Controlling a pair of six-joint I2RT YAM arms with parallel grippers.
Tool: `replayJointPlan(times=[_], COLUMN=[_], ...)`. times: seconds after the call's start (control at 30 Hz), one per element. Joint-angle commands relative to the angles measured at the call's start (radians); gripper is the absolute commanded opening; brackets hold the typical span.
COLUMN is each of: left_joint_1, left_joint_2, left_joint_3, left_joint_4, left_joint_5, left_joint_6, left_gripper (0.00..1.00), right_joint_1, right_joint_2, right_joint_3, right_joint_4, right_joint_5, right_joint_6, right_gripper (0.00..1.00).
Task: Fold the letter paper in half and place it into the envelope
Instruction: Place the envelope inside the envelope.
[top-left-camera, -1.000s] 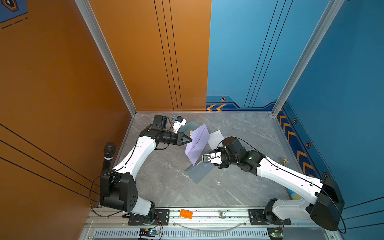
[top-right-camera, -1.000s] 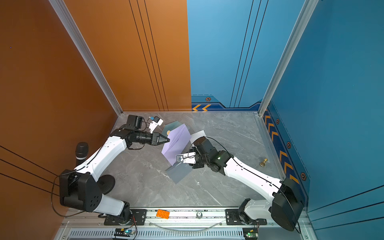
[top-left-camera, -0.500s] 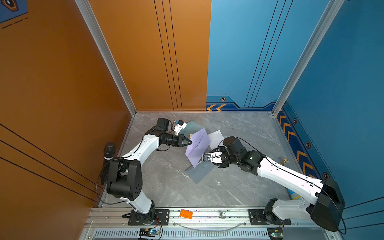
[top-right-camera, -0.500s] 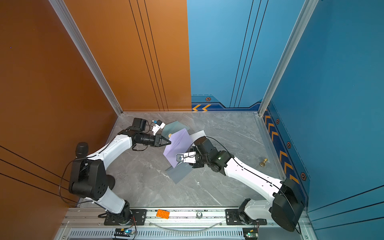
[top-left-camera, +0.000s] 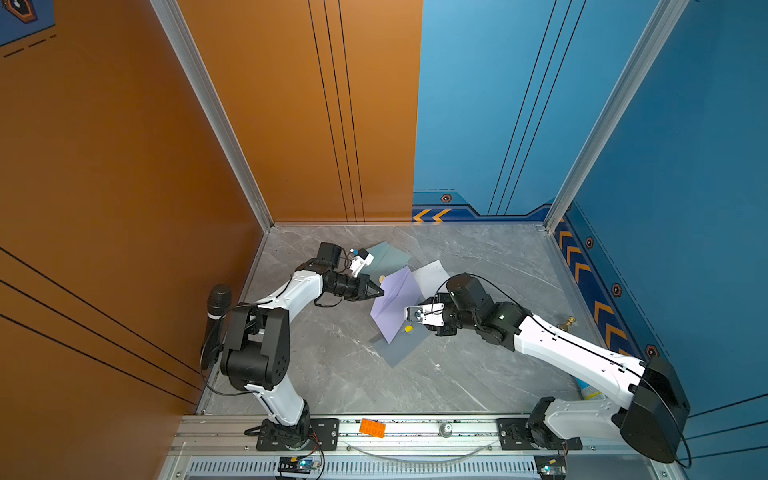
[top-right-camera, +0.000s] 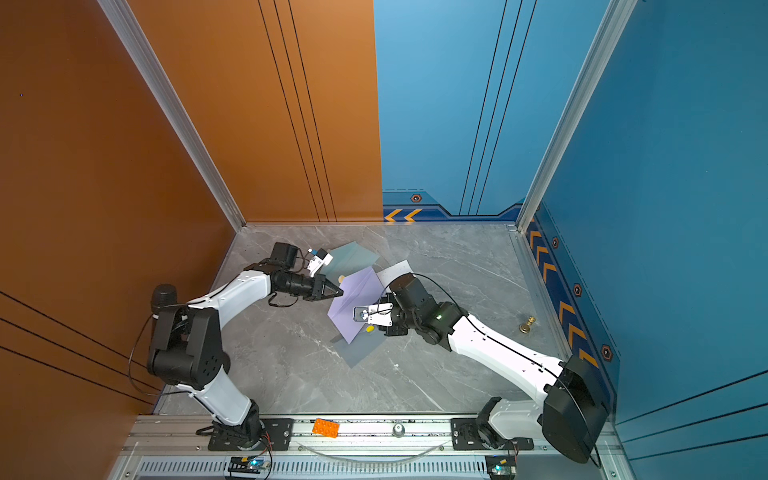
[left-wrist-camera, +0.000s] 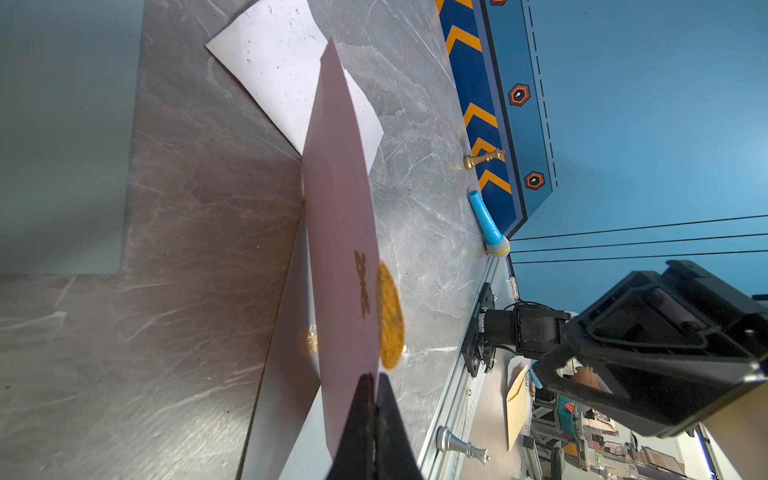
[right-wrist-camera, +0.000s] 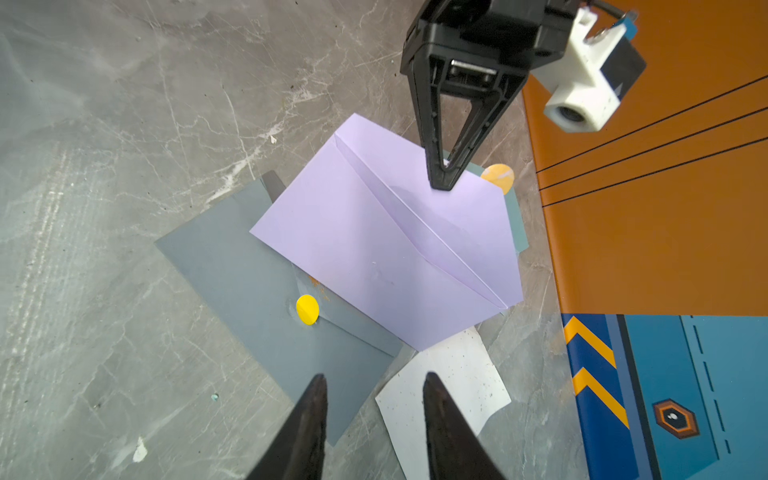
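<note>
My left gripper (top-left-camera: 379, 293) (left-wrist-camera: 374, 382) is shut on an edge of a lavender envelope (top-left-camera: 395, 303) (top-right-camera: 353, 303) (right-wrist-camera: 386, 249) and holds it tilted up off the table. The white speckled letter paper (top-left-camera: 430, 276) (right-wrist-camera: 449, 386) (left-wrist-camera: 274, 62) lies flat and unfolded, partly under that envelope. A grey envelope (top-left-camera: 401, 347) (right-wrist-camera: 241, 270) with a yellow sticker (right-wrist-camera: 307, 309) lies beneath the lavender one's near corner. My right gripper (top-left-camera: 409, 313) (right-wrist-camera: 374, 376) hovers open and empty over the gap between the grey envelope and the letter paper.
A teal-grey envelope (top-left-camera: 388, 257) lies at the back behind the left wrist. A gold chess piece (top-left-camera: 567, 322) and a blue microphone (left-wrist-camera: 488, 224) sit by the right wall. A black microphone (top-left-camera: 218, 301) stands at the left edge. An orange brick (top-left-camera: 372, 428) rests on the front rail.
My left arm has swung at its base, and its gripper has carried the lavender envelope a little toward the front. The right gripper has hardly moved.
</note>
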Motion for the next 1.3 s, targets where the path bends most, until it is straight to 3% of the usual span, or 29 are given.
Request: replayJointPlan(times=[0.0, 0.57, 0.73, 0.9, 1.0, 1.27], left_joint_1=[-0.006, -0.013, -0.013, -0.015, -0.015, -0.005], left_joint_2=[0.016, 0.082, 0.103, 0.101, 0.079, -0.007], left_joint_3=[-0.030, -0.082, -0.086, -0.090, -0.090, -0.152], left_joint_4=[-0.002, -0.001, -0.002, -0.002, -0.001, -0.002], left_joint_5=[-0.038, -0.152, -0.160, -0.185, -0.213, -0.233], left_joint_6=[0.002, 0.021, 0.026, 0.024, 0.018, -0.002], left_gripper=[0.00, 0.00, 0.00, 0.00, 0.10, 0.11], right_joint_1=[-0.005, 0.005, 0.007, 0.004, 0.003, 0.004], right_joint_2=[0.048, 0.374, 0.473, 0.542, 0.574, 0.595], right_joint_3=[-0.004, 0.019, 0.043, 0.077, 0.099, 0.092], right_joint_4=[0.037, 0.269, 0.271, 0.233, 0.195, 0.175], right_joint_5=[-0.060, -0.057, -0.045, -0.047, -0.049, -0.052], right_joint_6=[0.082, 0.397, 0.453, 0.506, 0.536, 0.575], right_gripper=[0.40, 0.32, 0.29, 0.19, 0.17, 0.12])
